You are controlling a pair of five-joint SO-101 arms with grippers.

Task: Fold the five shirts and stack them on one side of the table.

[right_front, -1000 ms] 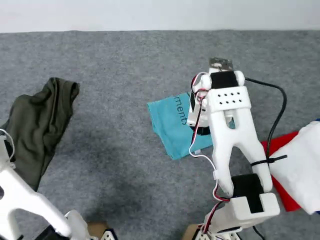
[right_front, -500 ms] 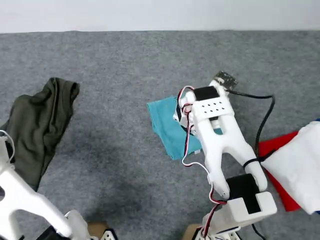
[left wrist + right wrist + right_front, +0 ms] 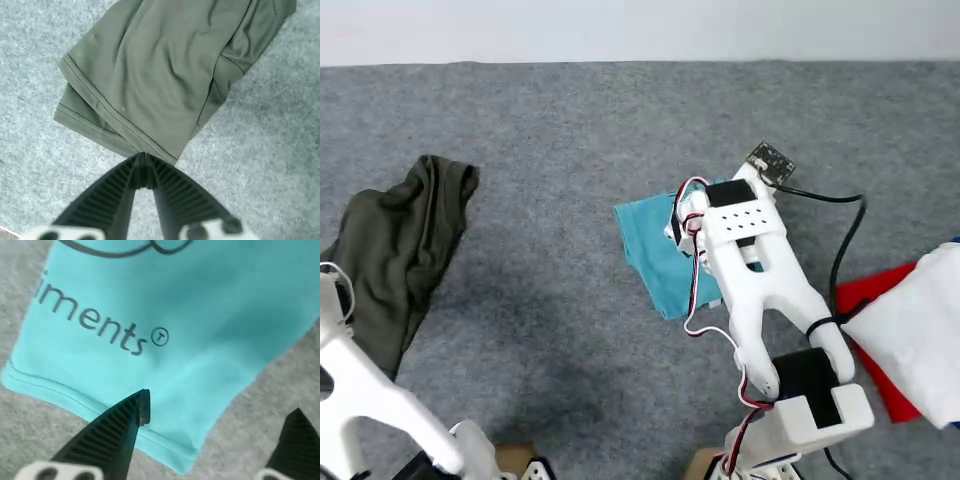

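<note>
Grey table (image 3: 570, 120): right arm (image 3: 760, 270) overhangs teal shirt (image 3: 650, 245), olive shirt (image 3: 400, 240) apart.

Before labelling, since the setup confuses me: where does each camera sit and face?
High view: overhead, facing down on the grey carpeted table; white left arm and right arm show.
Left wrist view: on that arm, past the shut left gripper toward the crumpled olive shirt.
Right wrist view: likewise, past the open right gripper toward the folded turquoise shirt.
Shared: high view shows both shirts.

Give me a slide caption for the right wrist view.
Open right gripper over the hemmed corner of a turquoise printed shirt on the grey felt-covered table.
</note>
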